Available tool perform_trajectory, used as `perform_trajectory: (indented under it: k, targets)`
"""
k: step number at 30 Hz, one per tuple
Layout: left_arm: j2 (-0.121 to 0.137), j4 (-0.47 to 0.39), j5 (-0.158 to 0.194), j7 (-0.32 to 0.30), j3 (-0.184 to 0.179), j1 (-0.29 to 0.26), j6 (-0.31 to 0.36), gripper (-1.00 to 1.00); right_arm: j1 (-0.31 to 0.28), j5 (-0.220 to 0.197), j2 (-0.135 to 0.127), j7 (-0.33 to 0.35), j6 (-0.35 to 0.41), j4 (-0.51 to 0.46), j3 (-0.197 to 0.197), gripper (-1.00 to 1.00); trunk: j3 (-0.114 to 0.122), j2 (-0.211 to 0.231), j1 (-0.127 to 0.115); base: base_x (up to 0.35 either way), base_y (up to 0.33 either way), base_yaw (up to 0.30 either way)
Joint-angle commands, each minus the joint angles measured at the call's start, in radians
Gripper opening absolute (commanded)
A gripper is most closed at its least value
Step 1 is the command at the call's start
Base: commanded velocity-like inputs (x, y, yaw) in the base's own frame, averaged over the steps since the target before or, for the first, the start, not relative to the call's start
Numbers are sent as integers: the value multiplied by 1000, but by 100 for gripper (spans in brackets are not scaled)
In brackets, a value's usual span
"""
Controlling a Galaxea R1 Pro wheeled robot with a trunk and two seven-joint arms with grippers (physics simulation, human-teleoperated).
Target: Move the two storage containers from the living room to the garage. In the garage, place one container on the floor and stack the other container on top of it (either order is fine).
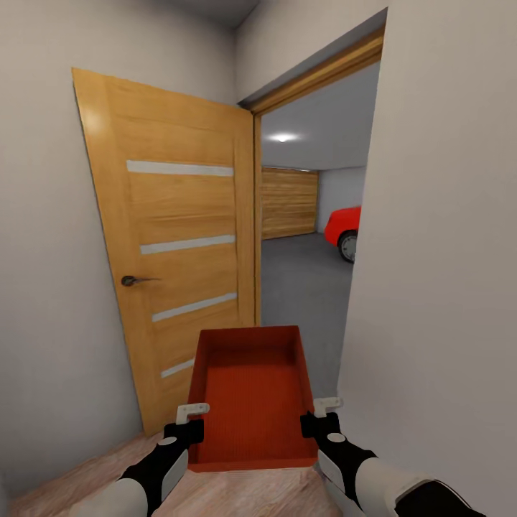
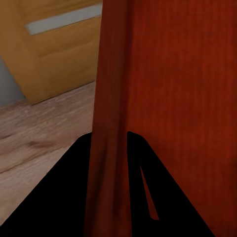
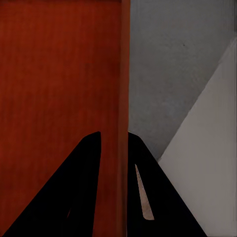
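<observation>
- One storage container, an empty orange-red tub, hangs level between both arms at the open door to the garage.
- The left hand is clenched on its left wall; the right hand grips the right wall.
- It looks light and stiff, though its thin walls may flex, so opposite-rim holds suit it.
- The doorway is narrow, and a red car stands beyond it.

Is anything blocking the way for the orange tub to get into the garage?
Nothing visible does. The wooden door is swung open to the left, and past the storage container the doorway shows bare grey garage floor. The red car sits off to the right.
</observation>
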Motion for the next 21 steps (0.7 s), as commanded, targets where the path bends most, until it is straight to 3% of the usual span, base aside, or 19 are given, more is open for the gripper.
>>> perform_trajectory:
  k: [1, 7, 17, 21]
  targets:
    - [13, 4, 12, 26, 5, 0, -4, -100, -2, -1, 1, -4, -40, -2, -33, -100, -2, -1, 1, 317, 139, -105]
    - [13, 4, 12, 23, 5, 0, -4, -100, -2, -1, 1, -5, -40, -2, -33, -100, -2, -1, 1, 317, 146, -62]
    - [13, 3, 12, 17, 5, 0, -2, -100, -2, -1, 1, -4, -40, -2, -33, -100, -2, -1, 1, 316, 165, -236]
    - [13, 3, 12, 17, 5, 0, 1, -100, -2, -1, 1, -4, -40, -2, -33, -100, -2, -1, 1, 312, 189, -97]
